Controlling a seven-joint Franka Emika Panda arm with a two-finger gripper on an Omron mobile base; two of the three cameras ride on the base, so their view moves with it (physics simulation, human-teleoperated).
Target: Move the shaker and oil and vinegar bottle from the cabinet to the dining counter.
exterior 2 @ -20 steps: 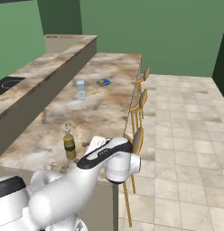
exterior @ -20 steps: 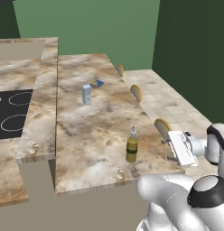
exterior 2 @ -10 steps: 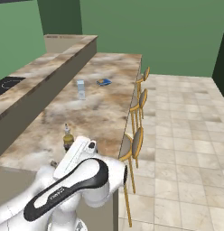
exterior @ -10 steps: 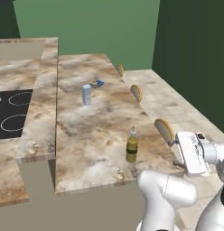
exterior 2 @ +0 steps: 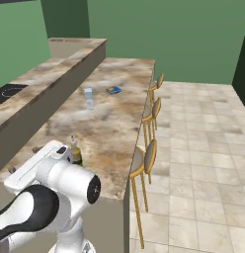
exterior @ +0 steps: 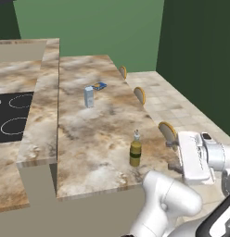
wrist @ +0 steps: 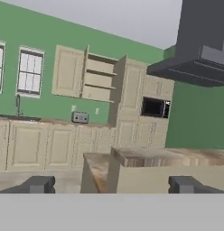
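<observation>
Dining counter [exterior: 93, 139] bearing oil and vinegar bottle [exterior: 135, 149], open tool [wrist: 112, 185] well apart

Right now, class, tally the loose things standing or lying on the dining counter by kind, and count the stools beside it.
Oil and vinegar bottle: 1
Pale blue-grey carton: 1
Small blue flat item: 1
Wooden stools: 3
Total: 6

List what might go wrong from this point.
1. The bottle stands upright near the dining counter's front edge, right beside the arm; a swing might knock it over.
2. The open claw holds nothing and faces the distant open cabinet; the shaker isn't visible on its shelves, so fetching it may take searching.
</observation>
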